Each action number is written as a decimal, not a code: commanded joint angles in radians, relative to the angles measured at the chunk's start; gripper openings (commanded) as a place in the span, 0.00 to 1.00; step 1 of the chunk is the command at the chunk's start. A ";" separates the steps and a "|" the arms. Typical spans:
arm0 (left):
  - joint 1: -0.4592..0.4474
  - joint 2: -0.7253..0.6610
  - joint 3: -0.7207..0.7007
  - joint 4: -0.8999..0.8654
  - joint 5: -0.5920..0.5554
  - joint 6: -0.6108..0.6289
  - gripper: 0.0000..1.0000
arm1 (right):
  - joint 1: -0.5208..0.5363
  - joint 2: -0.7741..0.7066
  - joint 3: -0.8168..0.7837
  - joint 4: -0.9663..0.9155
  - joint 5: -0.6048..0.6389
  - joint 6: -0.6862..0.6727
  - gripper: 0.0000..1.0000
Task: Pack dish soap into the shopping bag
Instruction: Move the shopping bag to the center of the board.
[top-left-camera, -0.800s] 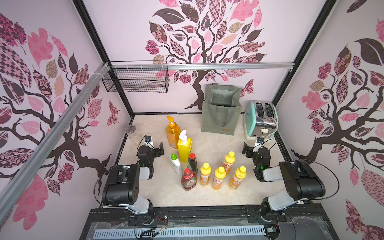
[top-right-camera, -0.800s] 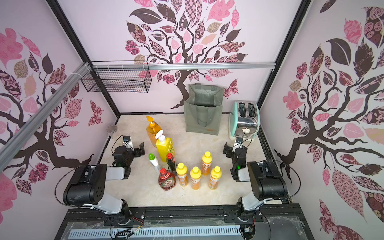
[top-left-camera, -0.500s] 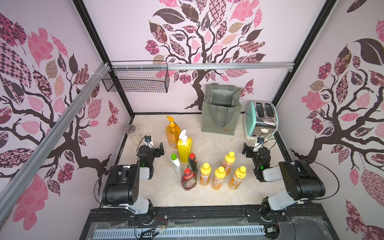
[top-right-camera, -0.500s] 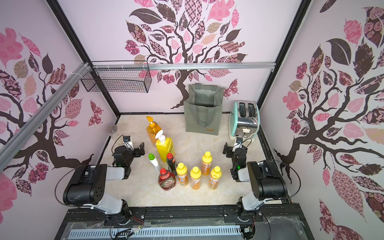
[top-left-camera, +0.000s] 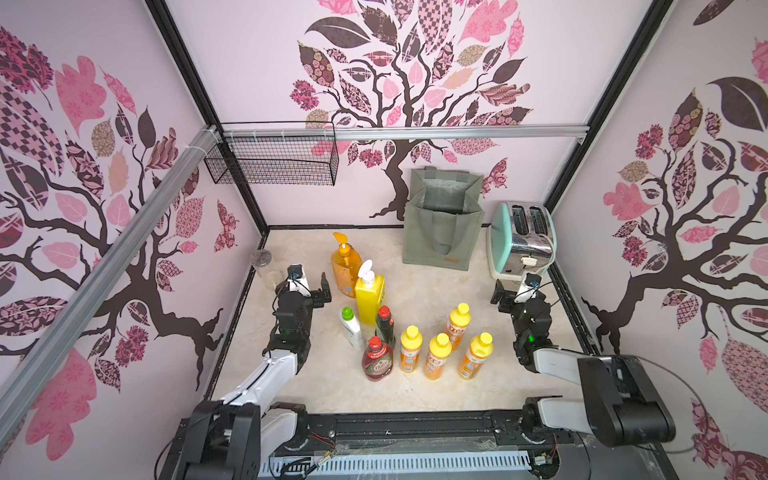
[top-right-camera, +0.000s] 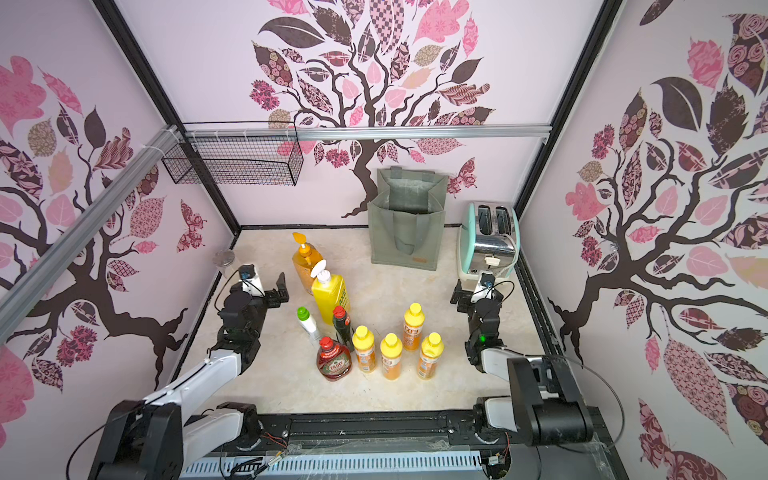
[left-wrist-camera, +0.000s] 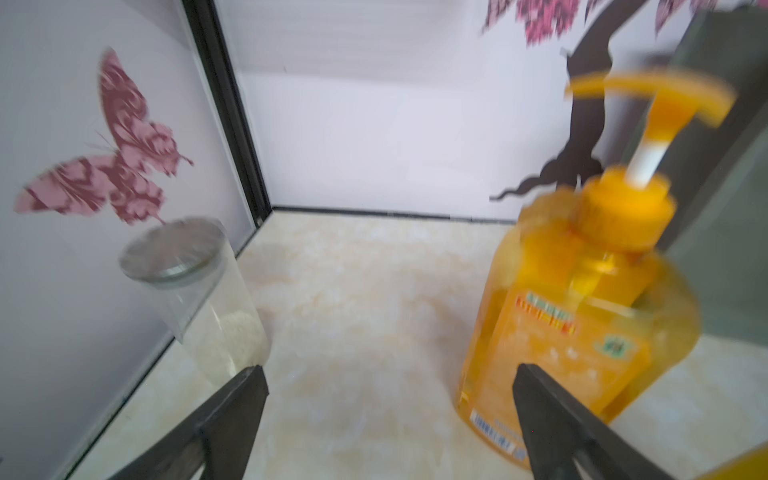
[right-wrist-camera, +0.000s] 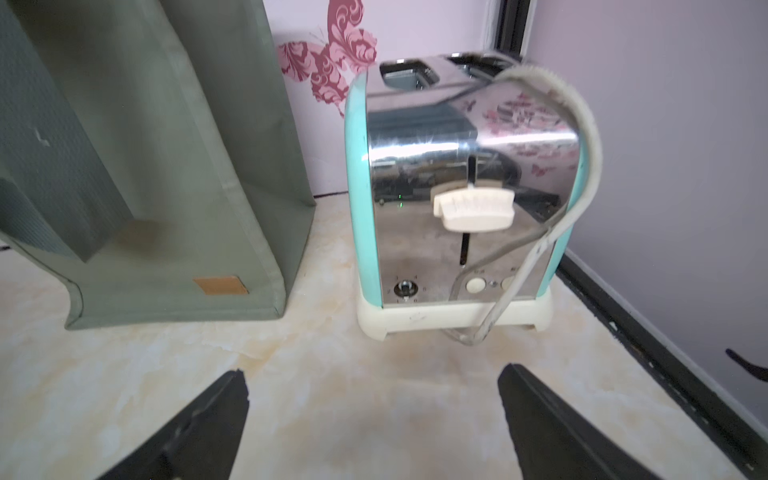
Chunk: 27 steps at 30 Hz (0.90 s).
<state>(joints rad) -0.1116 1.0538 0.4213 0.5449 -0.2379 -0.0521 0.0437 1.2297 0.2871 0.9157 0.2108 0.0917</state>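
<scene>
The grey-green shopping bag (top-left-camera: 442, 224) (top-right-camera: 405, 224) stands open at the back wall, and its side fills part of the right wrist view (right-wrist-camera: 145, 166). The dish soap stands mid-table: an orange pump bottle (top-left-camera: 344, 270) (left-wrist-camera: 582, 299), a yellow pump bottle (top-left-camera: 369, 297), a white green-capped bottle (top-left-camera: 350, 326), a dark red-capped one (top-left-camera: 384, 324), a red Fairy bottle (top-left-camera: 377, 360) and several small orange yellow-capped bottles (top-left-camera: 436, 357). My left gripper (top-left-camera: 309, 280) (left-wrist-camera: 388, 374) is open and empty, just left of the orange pump bottle. My right gripper (top-left-camera: 513, 291) (right-wrist-camera: 372, 372) is open and empty, in front of the toaster.
A mint and chrome toaster (top-left-camera: 521, 241) (right-wrist-camera: 457, 187) with a looped cord stands right of the bag. A clear glass jar with a metal lid (top-left-camera: 264, 266) (left-wrist-camera: 195, 291) sits by the left wall. A black wire basket (top-left-camera: 272, 160) hangs on the back rail.
</scene>
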 joint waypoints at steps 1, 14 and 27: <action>-0.006 -0.085 0.088 -0.254 -0.088 -0.037 0.98 | 0.004 -0.144 0.116 -0.357 0.112 0.138 1.00; 0.008 -0.036 0.441 -0.314 0.365 -0.525 0.98 | -0.073 -0.045 0.729 -0.875 -0.479 0.307 0.79; -0.087 0.278 0.875 -0.612 0.466 -0.256 0.91 | 0.034 0.543 1.438 -1.170 -0.446 0.154 0.71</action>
<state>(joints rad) -0.1535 1.3029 1.2869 0.0364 0.2337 -0.4210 0.0532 1.6855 1.6081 -0.1131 -0.2440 0.3168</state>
